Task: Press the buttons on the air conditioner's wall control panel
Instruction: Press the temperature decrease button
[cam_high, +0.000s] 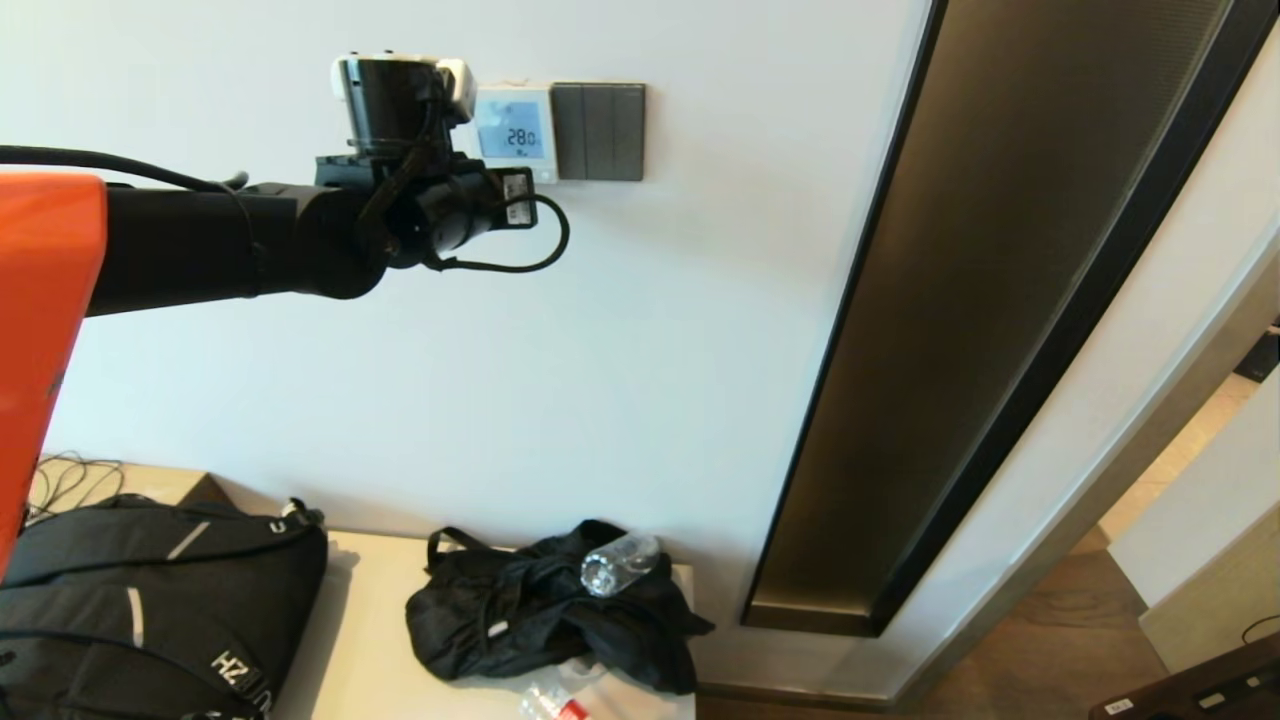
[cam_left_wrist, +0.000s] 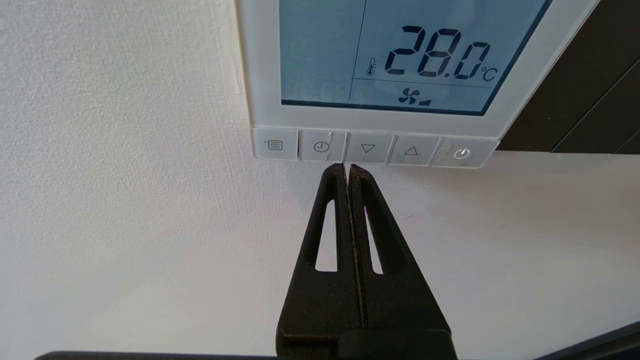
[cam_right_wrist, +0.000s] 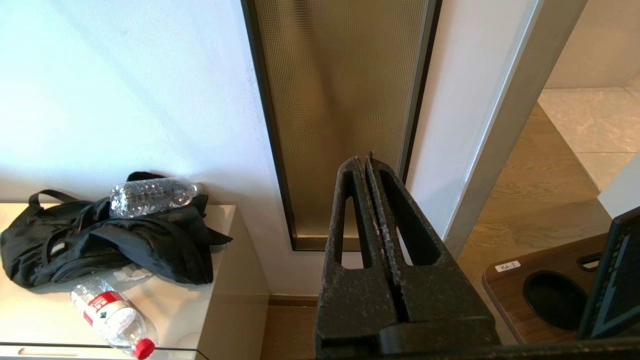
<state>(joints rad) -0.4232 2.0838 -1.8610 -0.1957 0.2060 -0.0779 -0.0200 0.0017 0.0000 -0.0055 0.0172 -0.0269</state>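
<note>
On white wall (cam_high: 600, 350), air conditioner's wall control panel (cam_high: 514, 130)

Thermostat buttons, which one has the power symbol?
The last button in the row, on the end nearest the dark switch plate, beside the up arrow.

White thermostat (cam_left_wrist: 260, 65), blue-lit screen (cam_left_wrist: 410, 50), black pincer (cam_left_wrist: 347, 170)

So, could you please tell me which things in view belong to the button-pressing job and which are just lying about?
Part of the job:
- wall control panel, reading 28.0
- buttons under its screen
- left gripper, shut, tips just below the buttons

Lying about:
- grey switch plate
- backpack
- black bag
- two water bottles
- right gripper, shut, parked low
</note>
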